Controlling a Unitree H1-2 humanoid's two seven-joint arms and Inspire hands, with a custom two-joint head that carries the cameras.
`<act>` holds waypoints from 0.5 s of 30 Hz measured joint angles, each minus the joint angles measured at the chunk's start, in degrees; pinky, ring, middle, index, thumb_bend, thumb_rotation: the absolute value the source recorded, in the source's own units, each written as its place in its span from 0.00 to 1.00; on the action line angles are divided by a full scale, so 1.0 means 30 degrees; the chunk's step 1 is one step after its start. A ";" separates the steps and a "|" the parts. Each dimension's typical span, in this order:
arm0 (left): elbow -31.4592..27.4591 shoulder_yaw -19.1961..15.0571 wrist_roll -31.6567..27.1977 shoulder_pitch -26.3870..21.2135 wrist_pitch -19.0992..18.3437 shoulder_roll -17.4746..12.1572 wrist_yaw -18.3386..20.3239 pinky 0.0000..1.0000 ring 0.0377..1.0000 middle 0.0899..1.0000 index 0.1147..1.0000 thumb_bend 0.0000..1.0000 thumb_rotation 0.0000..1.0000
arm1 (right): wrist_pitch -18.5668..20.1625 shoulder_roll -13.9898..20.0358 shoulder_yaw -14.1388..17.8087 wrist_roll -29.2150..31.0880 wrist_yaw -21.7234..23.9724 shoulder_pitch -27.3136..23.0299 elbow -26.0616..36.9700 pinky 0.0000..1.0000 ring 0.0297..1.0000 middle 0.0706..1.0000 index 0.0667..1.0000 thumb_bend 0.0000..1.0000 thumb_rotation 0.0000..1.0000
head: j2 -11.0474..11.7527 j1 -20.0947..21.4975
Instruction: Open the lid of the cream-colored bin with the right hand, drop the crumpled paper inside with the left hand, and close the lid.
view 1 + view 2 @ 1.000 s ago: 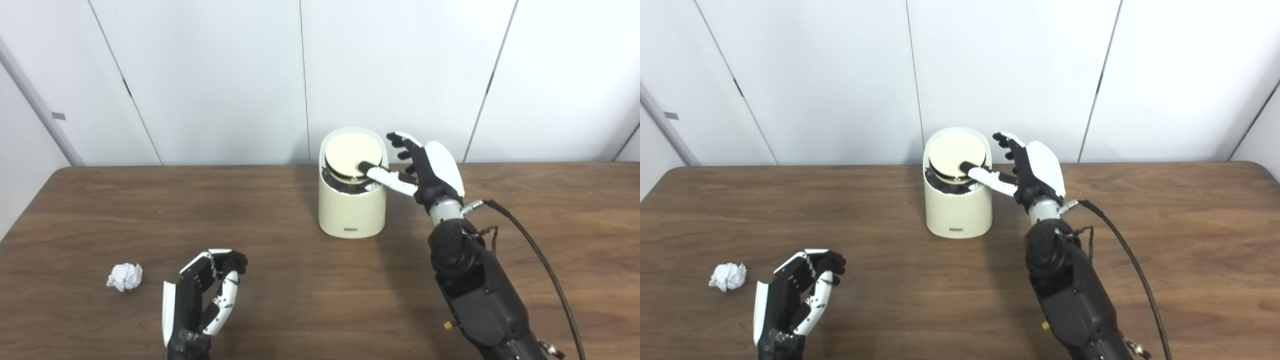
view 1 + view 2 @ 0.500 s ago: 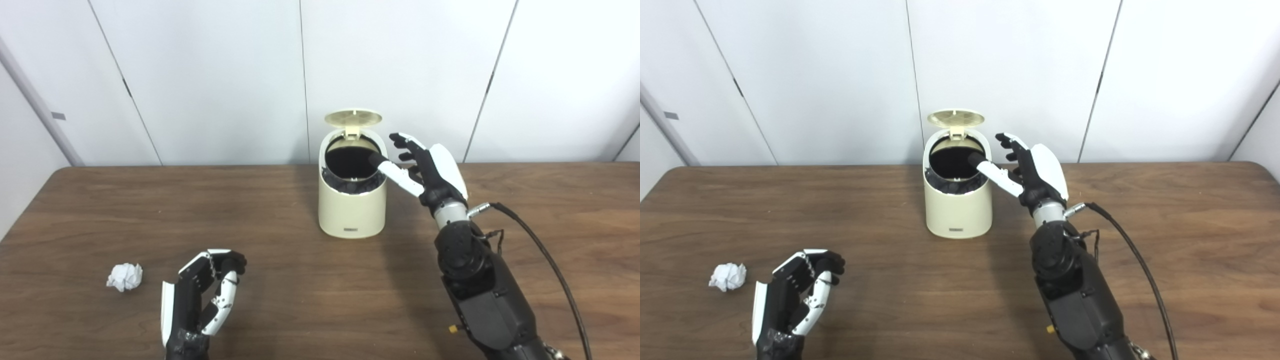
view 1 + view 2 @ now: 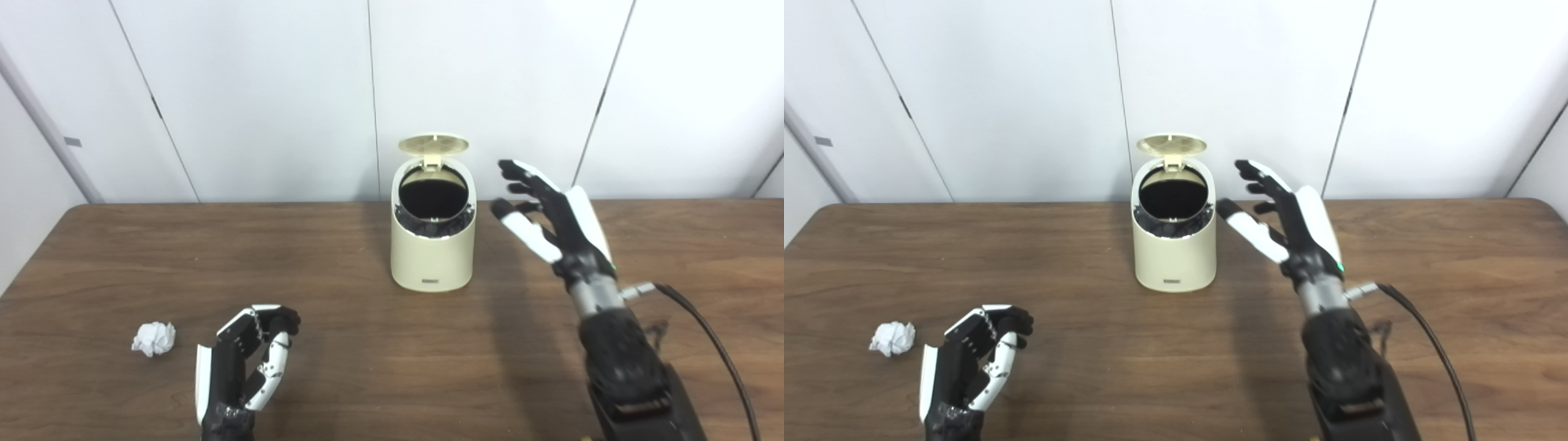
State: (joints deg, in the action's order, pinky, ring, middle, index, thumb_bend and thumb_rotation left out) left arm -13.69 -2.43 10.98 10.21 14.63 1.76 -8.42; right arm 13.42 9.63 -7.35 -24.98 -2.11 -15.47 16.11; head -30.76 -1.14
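Observation:
The cream-colored bin stands at the back middle of the table. Its round lid is flipped up behind a dark opening lined with a black bag. My right hand is open, fingers spread, raised to the right of the bin and apart from it. The crumpled white paper lies on the table at the front left. My left hand rests near the front edge, to the right of the paper, fingers curled loosely and holding nothing.
The brown wooden table ends at a white panelled wall just behind the bin. A black cable runs from my right wrist to the lower right.
The bin lid sprang from shut to fully up. My right hand drew back from the bin's top to the right and toward me. The left hand and paper stayed put.

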 measured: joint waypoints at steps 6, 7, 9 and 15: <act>0.0051 -0.0108 -0.0195 -0.0021 0.0003 -0.0115 0.0042 0.45 0.52 0.52 0.47 0.14 0.28 | -0.3078 0.0035 0.1727 0.2227 -0.0581 0.3440 0.0618 0.71 0.78 0.76 0.76 0.18 0.81 | 0.0087 0.0030; 0.0056 -0.0120 -0.0228 -0.0018 0.0008 -0.0130 0.0046 0.45 0.52 0.52 0.47 0.14 0.28 | -0.3363 0.0012 0.1859 0.2510 -0.0601 0.3912 0.0673 0.72 0.78 0.76 0.76 0.18 0.80 | 0.0088 0.0030; 0.0086 -0.0177 -0.0282 -0.0020 0.0008 -0.0205 0.0050 0.45 0.52 0.52 0.47 0.14 0.28 | -0.3916 -0.0096 0.2143 0.3064 -0.0604 0.4672 0.0701 0.73 0.78 0.77 0.76 0.19 0.79 | 0.0088 0.0030; 0.0359 -0.0210 -0.0658 -0.0092 0.0282 -0.0337 0.0070 0.45 0.53 0.52 0.48 0.14 0.27 | -0.6759 -0.0084 0.2965 0.4080 -0.0818 0.6304 0.1017 0.73 0.78 0.75 0.73 0.18 0.77 | 0.0058 0.0059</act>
State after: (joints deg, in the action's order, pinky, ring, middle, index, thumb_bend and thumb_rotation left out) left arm -12.61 -3.06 9.01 9.94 15.47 0.75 -8.21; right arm -6.86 9.38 1.55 -12.74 -4.56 3.45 19.16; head -30.59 -0.97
